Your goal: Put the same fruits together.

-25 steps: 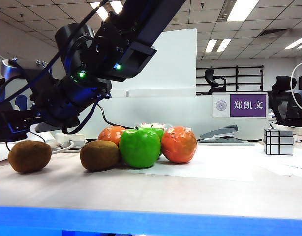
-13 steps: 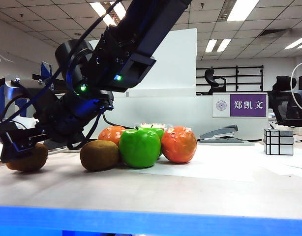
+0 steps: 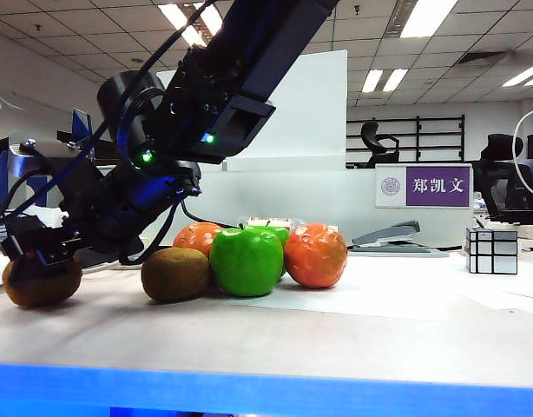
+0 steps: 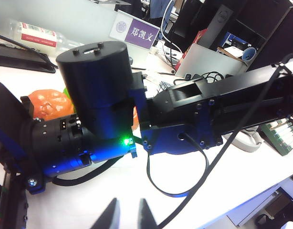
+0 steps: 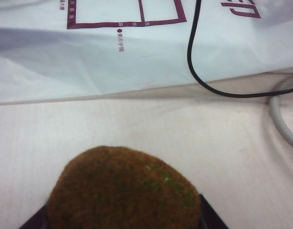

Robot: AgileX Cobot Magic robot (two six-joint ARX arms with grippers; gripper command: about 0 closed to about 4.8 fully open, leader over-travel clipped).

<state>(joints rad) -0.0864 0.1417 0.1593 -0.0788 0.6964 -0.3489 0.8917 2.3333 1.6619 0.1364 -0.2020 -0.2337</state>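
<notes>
Fruits sit bunched in the middle of the desk [image 3: 353, 339], but one kiwi [image 3: 41, 282] lies alone far left — so the right claw [image 3: 36, 256] sits over it, jaws around it, while the left claw [image 4: 127, 214] waits apart, holding nothing.

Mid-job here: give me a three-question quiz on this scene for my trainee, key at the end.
1. Which fruit sits between the right gripper's fingers at the table's left end?
2. True or false: the green apple stands in front of two oranges.
3. Where is the mirror cube: A) far right, apart from the fruits; B) touching the second kiwi?

Key: 1. The left kiwi. 2. True. 3. A.
</notes>
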